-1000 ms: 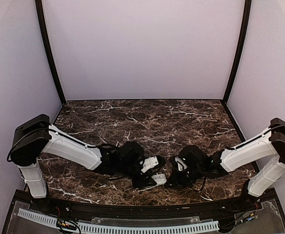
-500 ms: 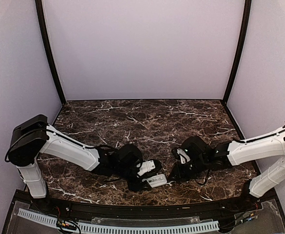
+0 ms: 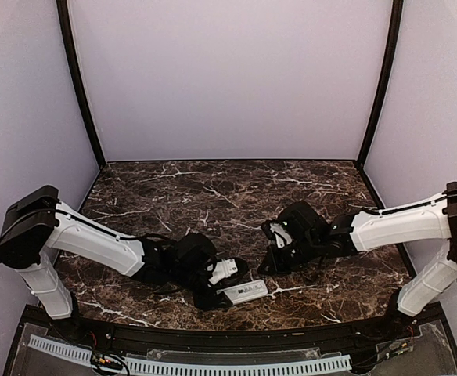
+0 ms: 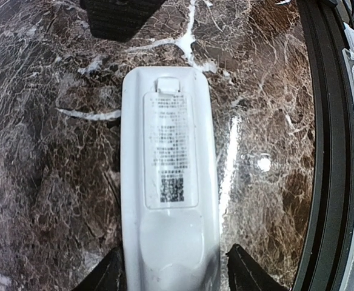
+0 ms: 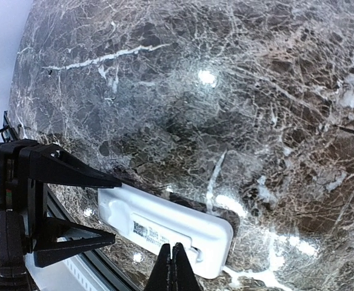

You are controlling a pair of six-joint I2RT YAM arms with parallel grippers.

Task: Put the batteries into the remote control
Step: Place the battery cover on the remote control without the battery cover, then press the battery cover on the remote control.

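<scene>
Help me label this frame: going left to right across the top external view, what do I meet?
Left arm → remote control → right gripper → right arm.

The remote control [image 5: 165, 228] lies back-up on the marble table [image 5: 225, 91], its label showing. The left gripper [image 5: 116, 209] has its two black fingers spread to either side of one end of the remote control. The right gripper [image 5: 171, 267] has its tips pressed together over the remote control's near edge.

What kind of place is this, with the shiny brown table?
Probably a robot testing booth, not a home. Plain lilac walls box in a marble-patterned table, the left arm and right arm are mounted at its near edge, and a white remote control lies on it.
</scene>
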